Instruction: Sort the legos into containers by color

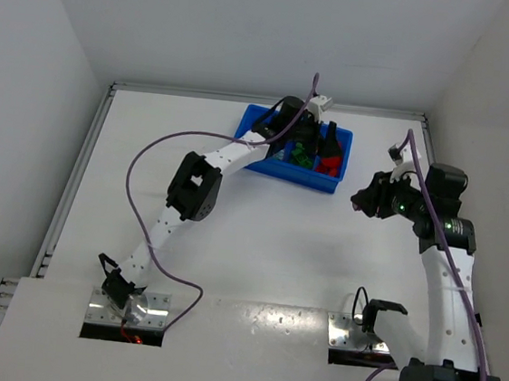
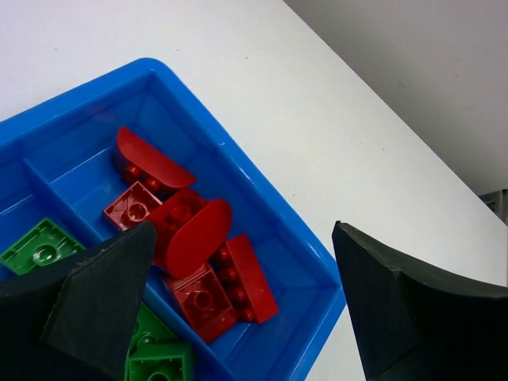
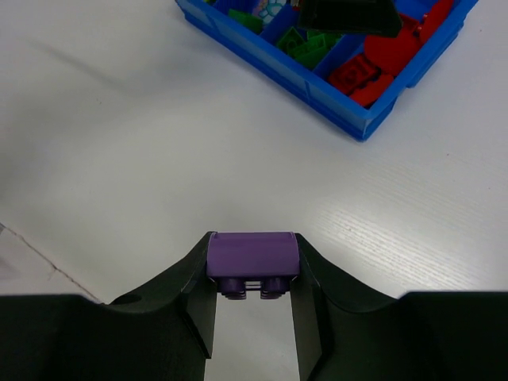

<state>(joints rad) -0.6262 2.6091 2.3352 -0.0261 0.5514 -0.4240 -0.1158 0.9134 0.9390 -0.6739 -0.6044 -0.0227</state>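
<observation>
The blue tray (image 1: 303, 179) stands at the back of the table. My left gripper (image 1: 319, 141) hangs over its right end, open and empty (image 2: 246, 294). Below it, several red legos (image 2: 198, 254) lie piled in the end compartment, with green legos (image 2: 40, 250) in the compartment beside it. My right gripper (image 1: 362, 202) is off to the tray's right, above the table. It is shut on a purple lego (image 3: 252, 255), smooth side facing the camera. From the right wrist the tray (image 3: 302, 79) shows ahead with red legos (image 3: 373, 67) and green legos (image 3: 309, 44).
The table's raised rim (image 1: 96, 137) runs along the left and back, with grey walls close behind it. White tabletop (image 3: 119, 143) lies between my right gripper and the tray. The left arm's purple cable (image 1: 159, 144) loops over the table's left half.
</observation>
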